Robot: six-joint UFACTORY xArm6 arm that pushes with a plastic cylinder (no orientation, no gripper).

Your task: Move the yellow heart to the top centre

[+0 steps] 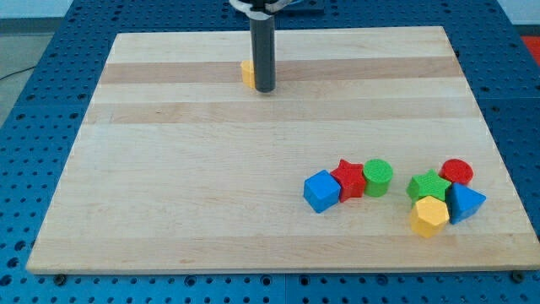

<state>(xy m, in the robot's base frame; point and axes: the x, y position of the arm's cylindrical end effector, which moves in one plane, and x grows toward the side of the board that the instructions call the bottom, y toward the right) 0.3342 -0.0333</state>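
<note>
Blue perforated metal frames a pale wooden board (169, 169) that fills most of the view. Near the board's top edge, a little to the view's left of the middle, sits the yellow heart (247, 73); only a sliver of it shows, since the dark rod stands right in front of it and hides most of its shape. My tip (265, 89) rests on the board touching the heart's right-hand side, or so close that no gap can be made out. That placement suggests the heart is already about where the task wants it, perhaps needing no more than a slight nudge toward the view's right. As for a claw, there is none to report: the arm ends in the plain rod, with nothing to part or close.

Well apart from the heart, toward the view's lower right, the other blocks lie in two huddles. One holds a blue cube (321, 191), a red star (348, 178) and a green cylinder (378, 177), touching in a row. Just beside it to the right sit a green star (428, 185), a red cylinder (457, 172), a yellow hexagon (429, 216) and a blue triangle (466, 203), packed close. No containers stand anywhere on the board.
</note>
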